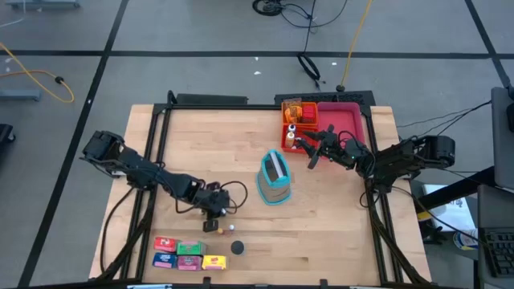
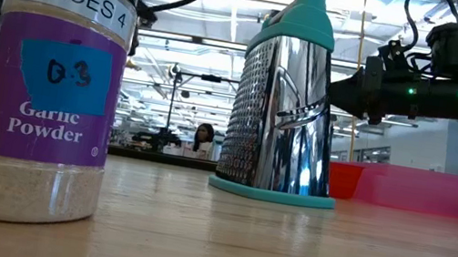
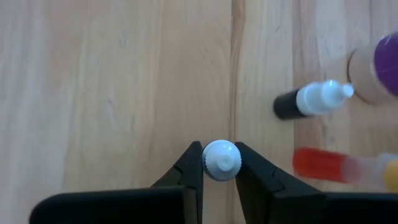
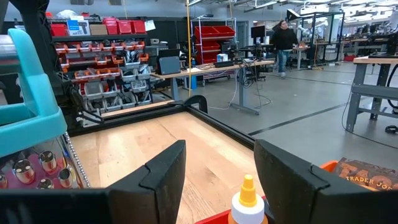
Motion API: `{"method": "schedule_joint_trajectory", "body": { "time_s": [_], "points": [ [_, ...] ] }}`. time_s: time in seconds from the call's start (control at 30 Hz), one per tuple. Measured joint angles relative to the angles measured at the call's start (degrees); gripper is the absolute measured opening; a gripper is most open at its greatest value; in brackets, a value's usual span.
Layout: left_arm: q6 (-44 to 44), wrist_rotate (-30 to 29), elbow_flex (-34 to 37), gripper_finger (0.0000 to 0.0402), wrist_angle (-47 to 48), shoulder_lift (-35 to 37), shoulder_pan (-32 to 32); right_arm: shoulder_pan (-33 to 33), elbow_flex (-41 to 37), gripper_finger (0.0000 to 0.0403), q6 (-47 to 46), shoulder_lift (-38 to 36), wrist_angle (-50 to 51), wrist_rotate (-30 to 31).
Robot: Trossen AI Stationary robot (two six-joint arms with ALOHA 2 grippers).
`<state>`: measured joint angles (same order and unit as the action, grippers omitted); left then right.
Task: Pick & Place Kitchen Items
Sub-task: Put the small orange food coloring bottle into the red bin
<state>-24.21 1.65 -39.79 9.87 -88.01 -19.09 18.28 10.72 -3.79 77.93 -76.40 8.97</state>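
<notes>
The left gripper is clamped on the white cap of a small upright bottle standing on the wooden table. Only the cap is pinched, so the bottle could slip or swing on lifting and knock the black-bodied dropper bottle or red bottle standing just beside the fingers. Its body is hidden beneath the cap; its label cannot be read. The right gripper hangs open above a yellow-tipped bottle, probably in the red tray.
</notes>
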Motion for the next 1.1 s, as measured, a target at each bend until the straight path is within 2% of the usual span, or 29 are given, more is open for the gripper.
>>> {"method": "schedule_joint_trajectory", "body": {
  "time_s": [0.3,0.43,0.57,0.83,0.97,1.1],
  "points": [
    [2.75,-0.09,-6.88,0.0053,11.52,0.02,3.24,-0.01,-0.01,0.0183,0.01,-0.02,0.01,0.00],
    [6.30,-0.24,-11.74,0.0059,17.91,0.02,4.22,-0.02,0.00,0.0183,0.02,-0.02,0.00,0.02],
    [10.55,-0.50,-18.04,0.0048,25.46,0.04,5.60,0.00,-0.02,0.0183,0.02,-0.02,0.00,0.01],
    [18.61,-8.70,-33.12,0.0062,39.91,0.09,7.72,0.00,-0.02,0.0183,-0.01,-0.02,0.01,0.00],
    [23.49,-12.71,-39.77,0.0052,41.25,0.09,9.25,-0.01,-0.02,0.0183,-0.01,-0.02,-0.02,0.00],
    [26.46,-13.32,-44.81,0.0048,40.40,0.11,11.54,-0.02,-0.02,0.0183,-0.01,-0.02,-0.02,0.00]
  ]
}}
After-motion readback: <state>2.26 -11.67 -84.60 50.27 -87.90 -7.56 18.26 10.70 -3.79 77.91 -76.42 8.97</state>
